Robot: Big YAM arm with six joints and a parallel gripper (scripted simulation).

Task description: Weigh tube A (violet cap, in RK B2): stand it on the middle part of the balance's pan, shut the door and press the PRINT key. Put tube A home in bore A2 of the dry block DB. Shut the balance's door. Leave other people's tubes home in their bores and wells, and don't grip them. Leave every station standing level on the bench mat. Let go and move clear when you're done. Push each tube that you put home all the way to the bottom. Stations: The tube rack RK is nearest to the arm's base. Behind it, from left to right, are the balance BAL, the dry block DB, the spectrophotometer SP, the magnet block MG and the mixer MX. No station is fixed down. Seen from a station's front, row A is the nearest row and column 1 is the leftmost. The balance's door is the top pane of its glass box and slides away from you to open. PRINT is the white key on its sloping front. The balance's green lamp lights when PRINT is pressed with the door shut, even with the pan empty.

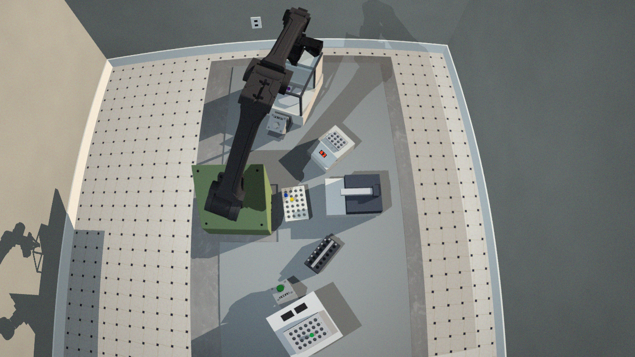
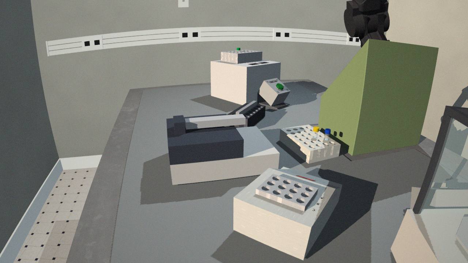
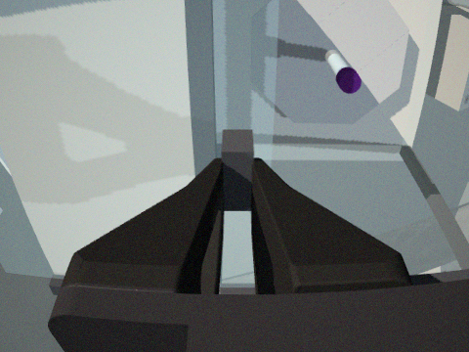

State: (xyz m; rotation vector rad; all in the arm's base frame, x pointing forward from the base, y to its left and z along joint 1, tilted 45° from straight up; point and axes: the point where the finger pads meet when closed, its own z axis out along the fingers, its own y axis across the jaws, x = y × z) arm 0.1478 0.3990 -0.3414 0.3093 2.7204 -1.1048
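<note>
The glass-box balance point(image 1: 306, 116) holds the violet-capped clear tube A point(image 3: 343, 74), upright on the pale octagonal pan point(image 3: 307, 14), at its middle. The dark pincer point(image 3: 237, 170) is clamped on the small grey door handle point(image 3: 237, 140) of the top pane. Judged remaining: seating the door, PRINT, returning the tube to the beige dry block point(image 2: 261, 219), and reshutting. The grey matted surface point(image 1: 377, 248) stands on a dotted tile floor point(image 1: 146, 133).

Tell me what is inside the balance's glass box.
The violet-capped tube stands on the octagonal pan, at its middle. The gripper, above the box, is shut on the door's handle. The arm hides part of the chamber from above.
</note>
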